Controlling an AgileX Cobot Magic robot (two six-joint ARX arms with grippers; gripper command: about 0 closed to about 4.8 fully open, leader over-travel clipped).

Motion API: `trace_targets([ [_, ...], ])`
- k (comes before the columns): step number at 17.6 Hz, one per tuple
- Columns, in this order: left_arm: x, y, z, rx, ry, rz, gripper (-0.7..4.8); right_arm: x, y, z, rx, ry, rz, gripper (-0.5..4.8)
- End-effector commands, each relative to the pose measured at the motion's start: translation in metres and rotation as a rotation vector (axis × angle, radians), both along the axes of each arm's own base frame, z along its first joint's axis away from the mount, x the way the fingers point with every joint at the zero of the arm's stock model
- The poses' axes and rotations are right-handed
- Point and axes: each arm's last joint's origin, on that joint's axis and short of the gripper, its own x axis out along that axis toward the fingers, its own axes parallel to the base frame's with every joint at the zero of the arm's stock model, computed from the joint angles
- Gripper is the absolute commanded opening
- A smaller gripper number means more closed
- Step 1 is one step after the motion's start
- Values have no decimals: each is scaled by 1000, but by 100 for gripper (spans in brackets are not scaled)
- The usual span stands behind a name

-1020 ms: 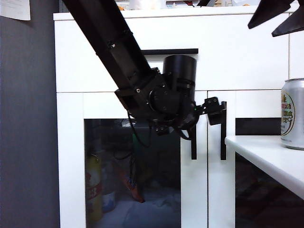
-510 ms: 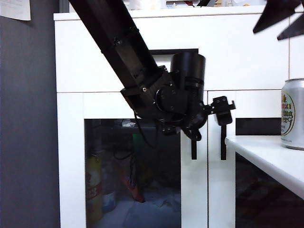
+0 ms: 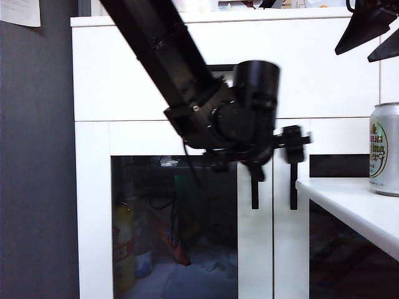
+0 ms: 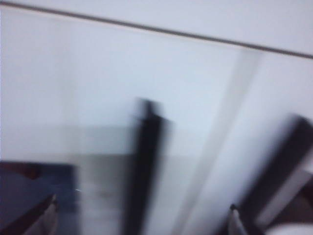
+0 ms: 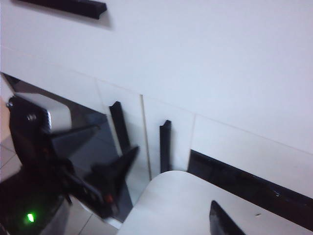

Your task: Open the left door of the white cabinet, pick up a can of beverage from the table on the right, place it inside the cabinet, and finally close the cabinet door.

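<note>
Step in hand: opening the left door (image 3: 174,212), which looks shut, flush with the cabinet (image 3: 124,75).

Your left gripper (image 3: 293,144) sits at the two bar handles, nearer the left door's handle (image 3: 254,190) than the right-hand one. The wrist view is blurred, but its fingertips (image 4: 46,208) stand wide apart with a dark bar between them; nothing is held.

Next move, in my judgement: centre on the left handle, close, pull outward.

Can (image 3: 384,149) stands untouched on the table (image 3: 349,208), far right.

Your right gripper (image 3: 369,34) hangs high above the can, jaws parted, empty.
</note>
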Motion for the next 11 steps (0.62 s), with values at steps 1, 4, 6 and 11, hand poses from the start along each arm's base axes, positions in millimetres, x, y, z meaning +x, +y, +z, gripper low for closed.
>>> trace_targets([
  [1, 12, 10, 4, -48, -5, 21, 479, 0, 0, 4, -3, -30, -3, 367],
  [4, 13, 9, 5, -54, -3, -24, 479, 2, 0, 4, -2, -39, -3, 367],
  [6, 12, 8, 5, -55, -2, -30, 479, 2, 0, 3, -2, -35, -3, 367],
  [11, 8, 4, 6, -70, 0, -55, 458, 2, 0, 3, -1, -31, -4, 367],
])
